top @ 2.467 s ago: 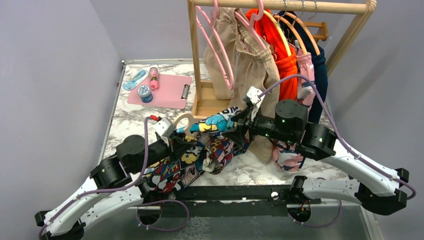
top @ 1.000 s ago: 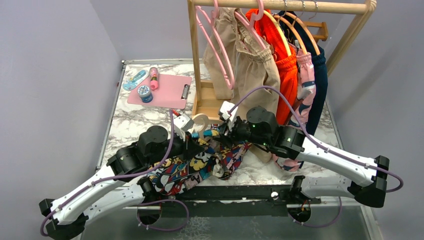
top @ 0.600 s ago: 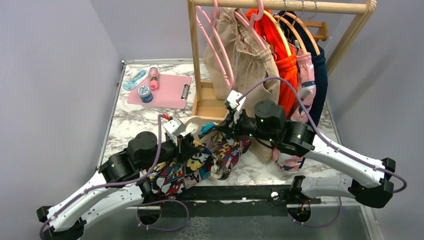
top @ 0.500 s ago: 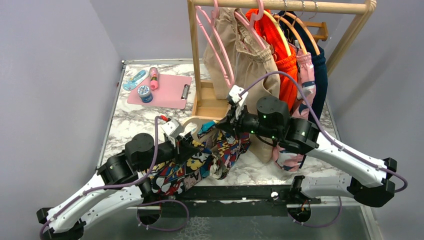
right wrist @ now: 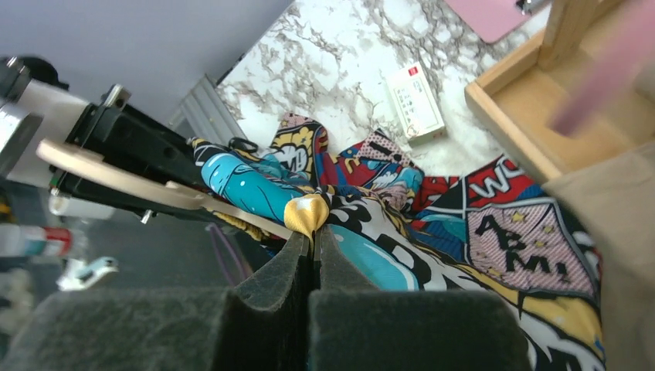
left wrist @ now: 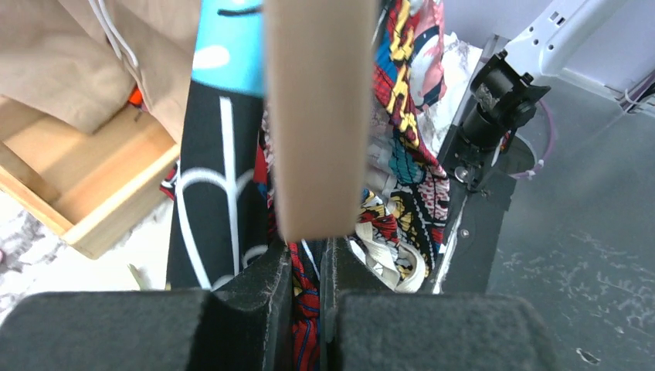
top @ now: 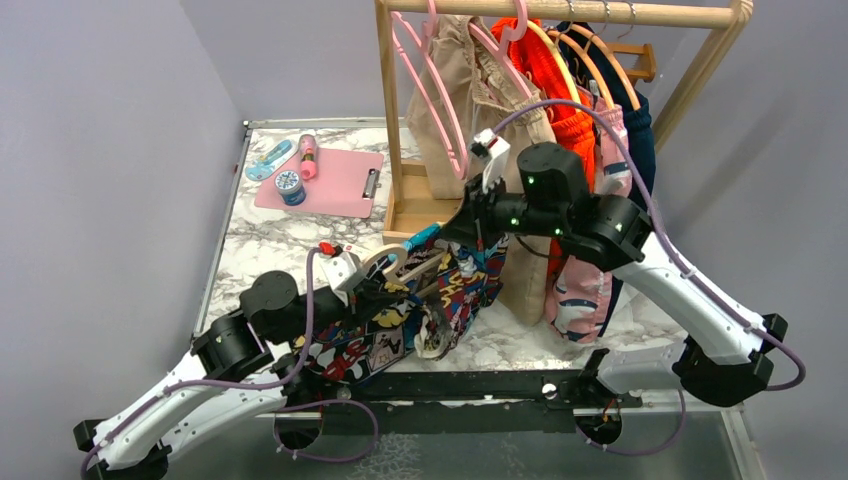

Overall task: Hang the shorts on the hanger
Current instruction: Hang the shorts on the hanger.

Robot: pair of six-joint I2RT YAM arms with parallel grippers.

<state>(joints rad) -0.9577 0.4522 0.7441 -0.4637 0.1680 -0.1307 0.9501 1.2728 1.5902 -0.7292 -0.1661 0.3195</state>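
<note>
Two claws hang over the near edge: the left claw [left wrist: 307, 247] clenched on the hanger [top: 385, 257], the right claw [right wrist: 313, 232] pinching the shorts [top: 370, 335], which sag onto the marbled bench [top: 255, 245]. Beyond sit a pink clipboard [top: 330, 180] and a wooden rack [top: 560, 12] against lilac walls [top: 100, 150].

Robot lab test cell, plain grey walls [top: 100, 150], marble-print table [top: 262, 242], small wooden clothes rack [top: 385, 100]

Comic-print shorts [top: 392, 335] hang bunched over the tilted cream hanger [right wrist: 123, 179].
</note>
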